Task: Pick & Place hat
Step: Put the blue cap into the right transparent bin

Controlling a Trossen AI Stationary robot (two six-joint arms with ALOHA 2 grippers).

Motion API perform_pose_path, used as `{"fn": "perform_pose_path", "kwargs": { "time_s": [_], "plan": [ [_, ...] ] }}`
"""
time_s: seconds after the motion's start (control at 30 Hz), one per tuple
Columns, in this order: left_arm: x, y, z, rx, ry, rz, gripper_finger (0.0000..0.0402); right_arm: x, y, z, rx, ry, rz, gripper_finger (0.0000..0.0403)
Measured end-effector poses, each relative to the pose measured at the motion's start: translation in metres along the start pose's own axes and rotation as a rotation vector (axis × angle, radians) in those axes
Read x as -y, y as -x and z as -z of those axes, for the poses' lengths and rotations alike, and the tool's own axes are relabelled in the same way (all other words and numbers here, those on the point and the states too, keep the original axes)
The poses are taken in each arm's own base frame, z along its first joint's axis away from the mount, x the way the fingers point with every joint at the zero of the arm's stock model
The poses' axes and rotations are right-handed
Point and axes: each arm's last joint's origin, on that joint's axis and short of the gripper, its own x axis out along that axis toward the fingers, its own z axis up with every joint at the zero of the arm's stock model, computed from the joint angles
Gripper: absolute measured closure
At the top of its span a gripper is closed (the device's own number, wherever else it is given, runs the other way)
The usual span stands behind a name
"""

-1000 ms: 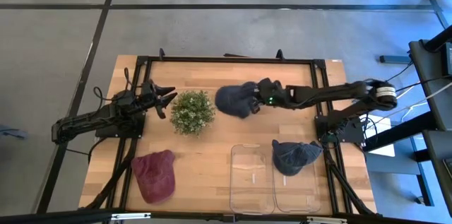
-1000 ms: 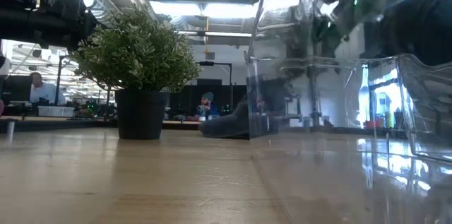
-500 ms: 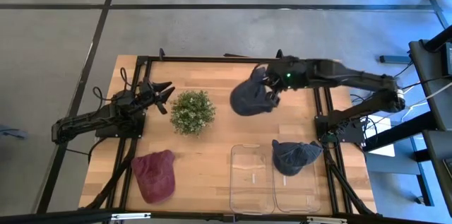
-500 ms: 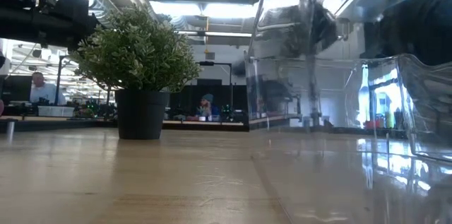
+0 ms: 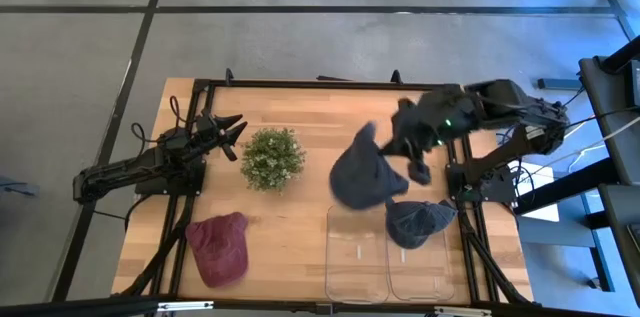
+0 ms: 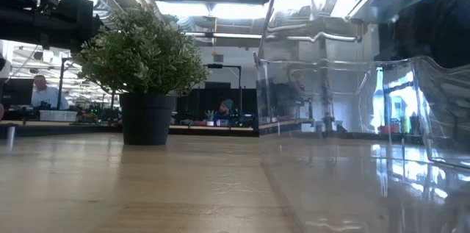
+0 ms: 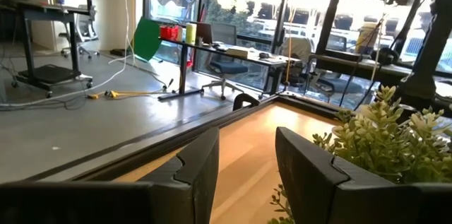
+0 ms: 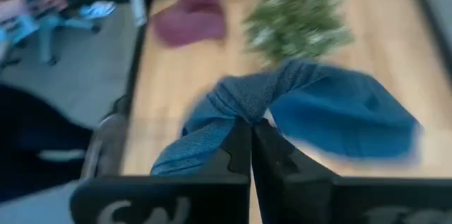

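Note:
My right gripper [image 5: 402, 153] is shut on a dark blue hat [image 5: 364, 178], which hangs in the air just beyond the far edge of the two clear bins. In the right wrist view the blue hat [image 8: 332, 114] spreads out past my shut fingers. A second blue hat [image 5: 418, 221] lies in the right bin [image 5: 425, 275]. The left bin [image 5: 354, 257] holds nothing. A red hat [image 5: 220, 247] lies flat near the table's near left corner. My left gripper [image 5: 236, 137] waits open, left of the potted plant [image 5: 272, 158]. My right gripper pinches a bunched fold of the blue hat [image 8: 244, 111] between its two fingers, several layers gathered together. The fingers come from the table's right, slanting down. The hat is lifted clear of the table and hangs slack below and to the left of the fingers.
The potted plant [image 6: 147, 67] stands at the table's middle left, close to my left gripper [image 7: 247, 157]. A black frame [image 5: 200, 87] runs around the table's edges. The clear bin wall [image 6: 330, 86] rises close to the low camera. Bare wood [image 5: 290, 227] lies between the red hat and the bins.
My right gripper, shut on the blue hat, has lifted it off the table beside the plant and carried it up, toward the right and then the near edge, to the far side of the bins. The hat now hangs clear. The low view no longer shows it.

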Motion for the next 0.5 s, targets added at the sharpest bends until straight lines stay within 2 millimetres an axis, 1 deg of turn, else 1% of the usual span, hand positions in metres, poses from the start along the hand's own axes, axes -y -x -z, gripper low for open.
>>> {"fn": "perform_pose_path", "kwargs": {
  "time_s": [0.13, 0.3, 0.5],
  "plan": [
    [0.0, 0.0, 0.0, 0.0, 0.018, 0.001, 0.0265, -0.03, 0.005, 0.01, -0.117, 0.016, -0.067, 0.0401],
    [0.0, 0.0, 0.0, -0.003, 0.038, 0.012, 0.0265, -0.066, 0.007, 0.032, -0.286, -0.011, -0.113, 0.0401],
    [0.001, 0.0, 0.0, -0.009, 0.044, 0.036, 0.0265, -0.104, 0.016, 0.052, -0.291, -0.018, -0.108, 0.0401]
  ]
}}
